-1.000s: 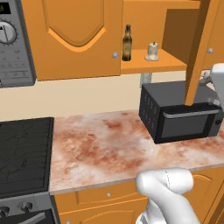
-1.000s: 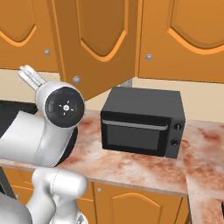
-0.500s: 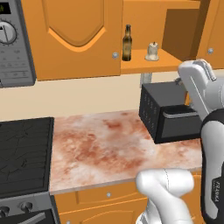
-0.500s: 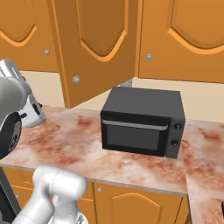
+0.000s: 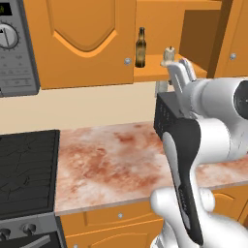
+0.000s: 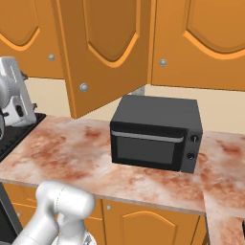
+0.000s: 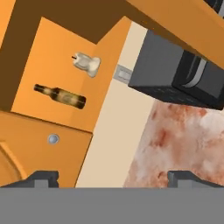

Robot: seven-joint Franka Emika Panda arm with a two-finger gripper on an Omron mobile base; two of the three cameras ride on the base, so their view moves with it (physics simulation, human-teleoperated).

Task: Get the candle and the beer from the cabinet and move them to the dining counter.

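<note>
The cabinet (image 5: 160,72) stands open, its door (image 6: 105,48) swung out. On its shelf the beer (image 5: 140,47), a slim brown bottle, stands left of the small cream candle (image 5: 168,54). My gripper (image 5: 179,69) is raised just below and in front of the candle, apart from it. In the hand view, which is rolled sideways, the beer (image 7: 61,96) and the candle (image 7: 87,63) lie ahead on the orange shelf. The gripper (image 7: 114,179) is open, with nothing between its fingertips (image 7: 41,177). The dining counter is out of view.
A black microwave (image 6: 155,131) sits on the marbled worktop (image 5: 106,164) under the open cabinet, right behind my arm. A black stove (image 5: 24,169) lies at the left, with a grey wall oven (image 5: 14,48) above it. Closed cabinet doors (image 6: 201,38) hang to the right.
My arm has swung in from the right edge to in front of the microwave, and the hand has risen toward the open shelf. The gripper stays open; beer and candle have not moved.
</note>
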